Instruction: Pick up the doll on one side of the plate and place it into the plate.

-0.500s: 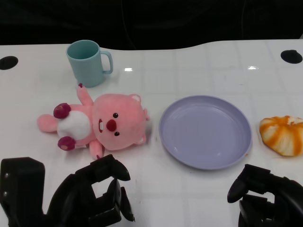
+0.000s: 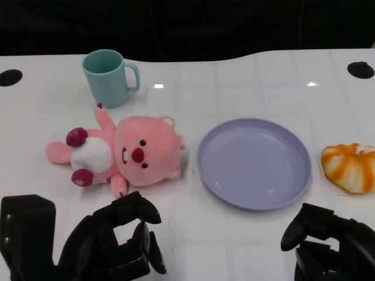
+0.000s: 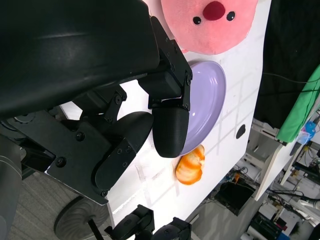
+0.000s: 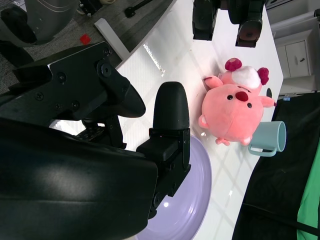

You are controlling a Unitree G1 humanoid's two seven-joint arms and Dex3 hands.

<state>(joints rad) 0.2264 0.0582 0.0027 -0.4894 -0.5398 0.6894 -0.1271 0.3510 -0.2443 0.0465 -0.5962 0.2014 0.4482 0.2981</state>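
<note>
Left robot hand (image 2: 111, 240) — nearly closed, empty — near doll (image 2: 126, 153)

Almost nothing has changed in the half second between the two head views. The right hand (image 2: 328, 249), at about 5 o'clock in the head view, has not moved. No movement shows: the left hand (image 2: 111, 243) at 7 o'clock looks identical in both pictures.
</note>
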